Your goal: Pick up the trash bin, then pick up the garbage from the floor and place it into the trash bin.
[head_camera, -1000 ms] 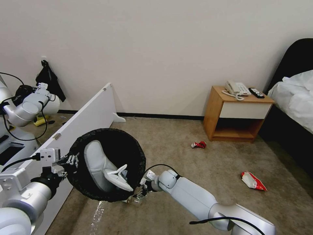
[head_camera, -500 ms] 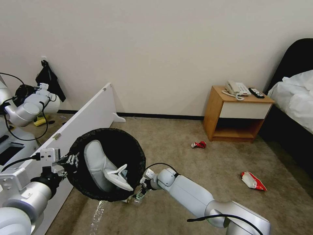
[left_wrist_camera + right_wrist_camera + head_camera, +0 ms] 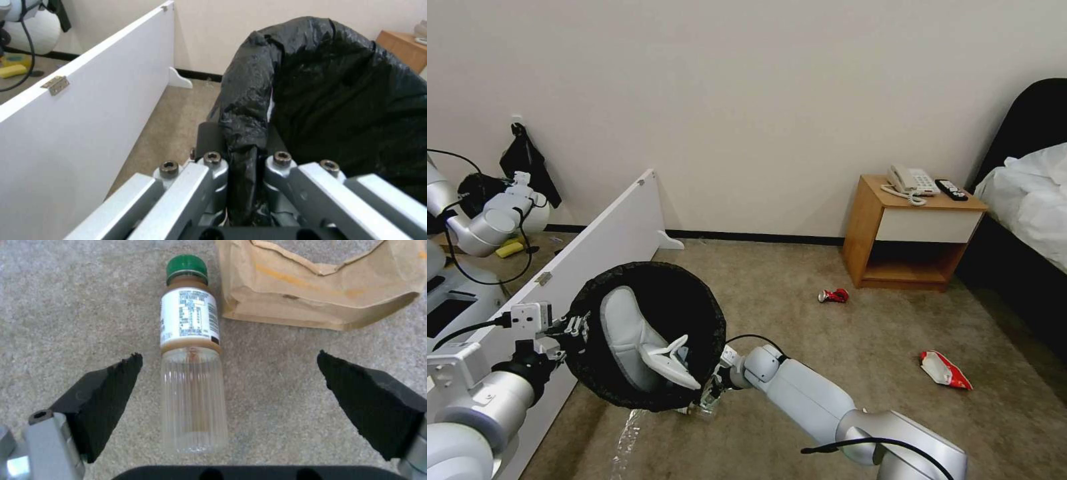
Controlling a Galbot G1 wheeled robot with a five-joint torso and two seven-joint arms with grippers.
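Note:
The trash bin [image 3: 694,313], lined with a black bag, hangs tilted above the floor [image 3: 854,340] with white slippers [image 3: 634,343] inside. My left gripper [image 3: 242,163] is shut on its bagged rim [image 3: 249,110]. My right gripper [image 3: 229,358] is open, low over the carpet beneath the bin's near edge [image 3: 710,397]. Between its pads [image 3: 111,390] lies a small clear bottle [image 3: 191,373] with a green cap, untouched. A brown paper bag [image 3: 320,290] lies just beyond the cap. Farther off, a crushed red can [image 3: 834,295] and a red-white snack packet [image 3: 945,370] lie on the floor.
A long white board [image 3: 607,247] stands on edge along my left. A wooden nightstand [image 3: 894,257] with a phone stands at the wall, a bed [image 3: 1027,193] to the right. Another robot's arm [image 3: 490,220] is behind the board.
My right arm has slid a little to the left and lower under the bin. The bin and left gripper have held still. The other robot's arm behind the board shifted.

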